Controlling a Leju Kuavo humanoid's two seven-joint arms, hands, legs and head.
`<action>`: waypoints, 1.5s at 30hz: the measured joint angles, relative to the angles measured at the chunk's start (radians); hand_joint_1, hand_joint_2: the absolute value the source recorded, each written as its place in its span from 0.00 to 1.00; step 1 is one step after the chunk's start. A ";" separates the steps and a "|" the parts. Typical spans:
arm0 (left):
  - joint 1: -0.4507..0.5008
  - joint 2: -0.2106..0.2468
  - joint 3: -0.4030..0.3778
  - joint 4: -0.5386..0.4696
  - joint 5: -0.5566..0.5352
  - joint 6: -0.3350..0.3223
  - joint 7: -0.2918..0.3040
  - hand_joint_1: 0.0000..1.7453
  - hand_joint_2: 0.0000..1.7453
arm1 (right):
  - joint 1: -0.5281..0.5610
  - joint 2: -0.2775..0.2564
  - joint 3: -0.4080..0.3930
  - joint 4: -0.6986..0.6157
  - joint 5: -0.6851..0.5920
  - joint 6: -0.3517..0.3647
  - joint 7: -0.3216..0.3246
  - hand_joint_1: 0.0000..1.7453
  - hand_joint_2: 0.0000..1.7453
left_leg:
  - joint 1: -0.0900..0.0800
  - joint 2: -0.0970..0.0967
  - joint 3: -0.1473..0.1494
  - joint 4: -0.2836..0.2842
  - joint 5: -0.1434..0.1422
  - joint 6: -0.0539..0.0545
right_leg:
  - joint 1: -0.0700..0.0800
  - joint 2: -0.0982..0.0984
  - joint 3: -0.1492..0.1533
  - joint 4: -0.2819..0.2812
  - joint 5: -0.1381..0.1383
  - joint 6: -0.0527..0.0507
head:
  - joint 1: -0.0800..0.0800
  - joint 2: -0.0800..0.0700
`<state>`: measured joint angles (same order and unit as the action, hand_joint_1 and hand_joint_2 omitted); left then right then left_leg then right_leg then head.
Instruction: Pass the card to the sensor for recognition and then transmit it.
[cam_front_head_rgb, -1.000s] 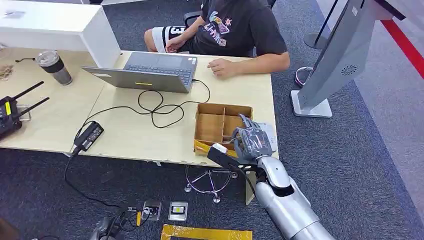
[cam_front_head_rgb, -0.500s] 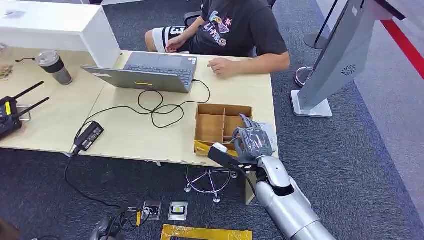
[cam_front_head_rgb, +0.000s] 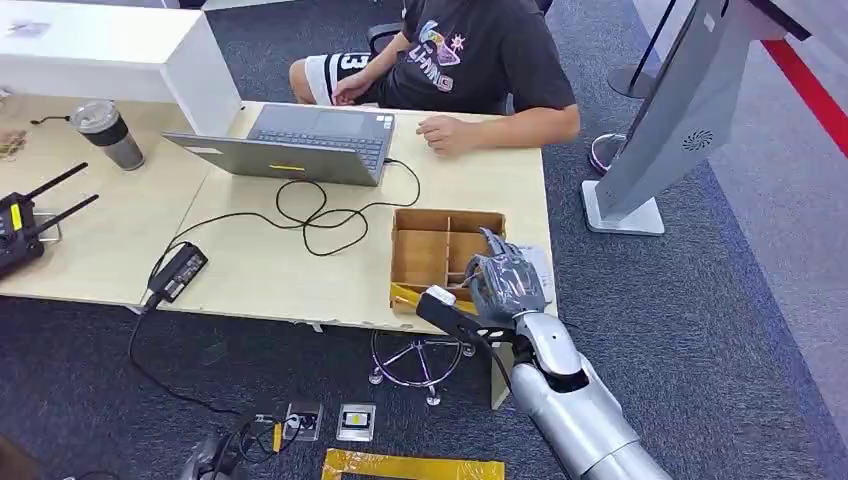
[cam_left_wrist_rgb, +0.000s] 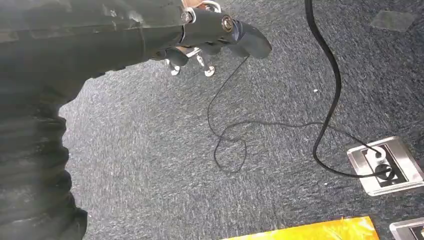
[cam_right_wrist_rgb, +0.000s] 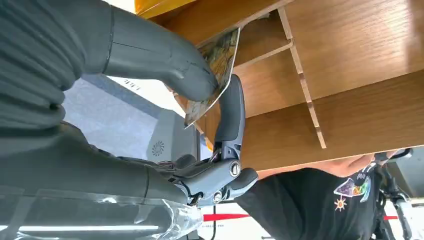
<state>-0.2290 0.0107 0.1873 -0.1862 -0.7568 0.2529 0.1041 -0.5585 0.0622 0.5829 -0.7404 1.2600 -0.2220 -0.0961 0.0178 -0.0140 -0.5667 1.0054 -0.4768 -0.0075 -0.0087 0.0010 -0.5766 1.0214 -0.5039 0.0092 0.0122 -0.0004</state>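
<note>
At the lower centre-right of the head view, over the near edge of the counter: right hand, fingers down into the wooden divided box. Right wrist view: right hand pinches the card between the thick thumb and a dark finger.

Card: printed face, flat, held edge-on above a box compartment. Long axis runs from the upper right corner near the box rim down toward the centre left of the wrist frame; lower corner points free between thumb and finger. Whether the card touches the box floor cannot be told.

Box: plywood, thin dividers, several compartments, set at the near right corner of the counter.

Left hand: hanging over grey carpet, fingers open, holding nothing that shows.

Around, head view:
- Laptop, open, upper centre, black cable looping from it to the power brick.
- Power brick, left of the loop, at the counter's near edge.
- Tumbler, upper left.
- Black radio unit with antennas, far left.
- Person seated beyond the counter, one hand flat on it.
- Grey slanted kiosk, upper right, standing on the carpet.
</note>
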 joint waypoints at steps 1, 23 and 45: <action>0.000 0.000 0.000 0.000 0.000 0.000 0.000 0.00 1.00 | 0.000 0.000 0.000 0.000 0.000 0.000 0.000 1.00 1.00 | 0.000 0.000 0.000 0.000 0.000 0.000 | 0.000 0.000 0.000 0.000 0.000 0.000 | 0.000 0.000; 0.000 0.000 0.000 0.000 0.000 0.006 0.000 0.00 1.00 | -0.094 -0.029 -0.035 -0.063 -0.005 -0.040 0.023 1.00 1.00 | 0.000 0.001 0.000 0.000 0.000 0.000 | 0.000 0.001 0.000 0.000 0.000 0.000 | 0.000 0.000; 0.001 0.000 0.000 0.000 -0.001 0.006 -0.001 0.00 1.00 | -0.117 -0.057 -0.101 -0.260 0.031 0.001 0.013 1.00 1.00 | 0.000 0.001 0.000 0.000 0.000 0.000 | 0.000 0.001 0.000 0.000 0.000 0.000 | 0.000 0.000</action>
<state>-0.2282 0.0111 0.1873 -0.1862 -0.7576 0.2594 0.1034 -0.6755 0.0053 0.4818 -1.0006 1.2905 -0.2213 -0.0832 0.0177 -0.0134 -0.5665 1.0057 -0.4764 -0.0074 -0.0088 0.0016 -0.5768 1.0214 -0.5036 0.0093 0.0118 0.0000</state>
